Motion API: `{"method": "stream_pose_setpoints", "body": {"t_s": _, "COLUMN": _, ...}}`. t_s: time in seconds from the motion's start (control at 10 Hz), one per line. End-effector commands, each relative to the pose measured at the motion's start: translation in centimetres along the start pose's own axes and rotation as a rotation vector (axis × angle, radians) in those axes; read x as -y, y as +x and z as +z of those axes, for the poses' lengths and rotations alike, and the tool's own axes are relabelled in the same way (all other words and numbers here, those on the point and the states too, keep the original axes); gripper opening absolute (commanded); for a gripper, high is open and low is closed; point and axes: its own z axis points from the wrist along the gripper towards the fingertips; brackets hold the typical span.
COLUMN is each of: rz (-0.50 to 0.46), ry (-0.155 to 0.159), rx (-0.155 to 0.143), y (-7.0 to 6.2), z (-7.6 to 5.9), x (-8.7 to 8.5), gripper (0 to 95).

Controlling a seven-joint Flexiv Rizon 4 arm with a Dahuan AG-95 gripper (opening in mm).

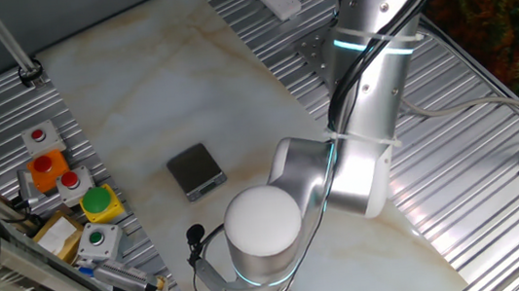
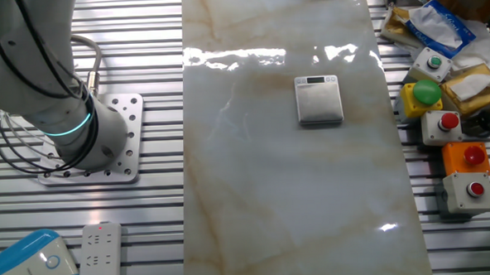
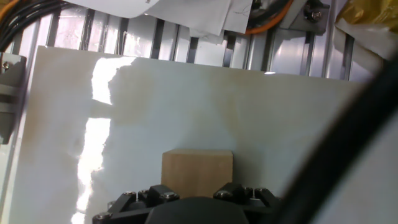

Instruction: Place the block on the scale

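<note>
From where I sit, the claw (image 3: 193, 198) is mostly hidden: in the hand view only its dark housing and two black fingers, one on each side of the block, show along the bottom edge, and in one fixed view the arm's white round joint (image 1: 263, 225) covers it, so I cannot tell whether the fingers are clamped or loose. The block (image 3: 198, 173) sits just beyond that housing on the pale marble worktop (image 3: 249, 118), its lower part cut off by the claw body. I see one plain tan face, squared to the camera, top edge level; being a cube, it has no long axis I can pick out. In the other fixed view only a tan sliver at the top edge might be it. The scale (image 2: 319, 98) lies flat near the worktop's middle, well apart from the block, its display strip toward the far end in that view. In one fixed view it (image 1: 194, 170) sits slightly skewed, top bare.
</note>
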Motion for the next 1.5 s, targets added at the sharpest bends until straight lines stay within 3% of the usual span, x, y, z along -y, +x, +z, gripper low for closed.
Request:
{"method": "stream_pose_setpoints", "body": {"t_s": 0.1, "rz": -0.023, "ry": 0.073, "rx": -0.020, "y": 0.0, "z": -0.2, "x": -0.1, "gripper": 38.0}}
{"method": "stream_pose_setpoints", "body": {"t_s": 0.2, "rz": -0.020, "ry": 0.072, "rx": -0.021, "y": 0.0, "z": -0.2, "x": -0.1, "gripper": 19.0}}
{"method": "stream_pose_setpoints", "body": {"t_s": 0.4, "rz": -0.020, "ry": 0.076, "rx": -0.030, "y": 0.0, "z": -0.7, "x": -0.2, "gripper": 19.0}}
{"method": "stream_pose_setpoints", "body": {"t_s": 0.7, "rz": -0.026, "ry": 0.071, "rx": -0.039, "y": -0.1, "z": -3.8, "x": -0.8, "gripper": 19.0}}
{"method": "stream_pose_setpoints", "body": {"t_s": 0.9, "rz": -0.029, "ry": 0.072, "rx": -0.040, "y": 0.0, "z": -4.8, "x": -1.0, "gripper": 19.0}}
{"method": "stream_pose_setpoints", "body": {"t_s": 1.0, "rz": -0.041, "ry": 0.070, "rx": -0.044, "y": 0.2, "z": -5.6, "x": -0.3, "gripper": 0.0}}
{"method": "stream_pose_setpoints", "body": {"t_s": 1.5, "rz": -0.041, "ry": 0.070, "rx": -0.044, "y": 0.2, "z": -5.6, "x": -0.3, "gripper": 0.0}}
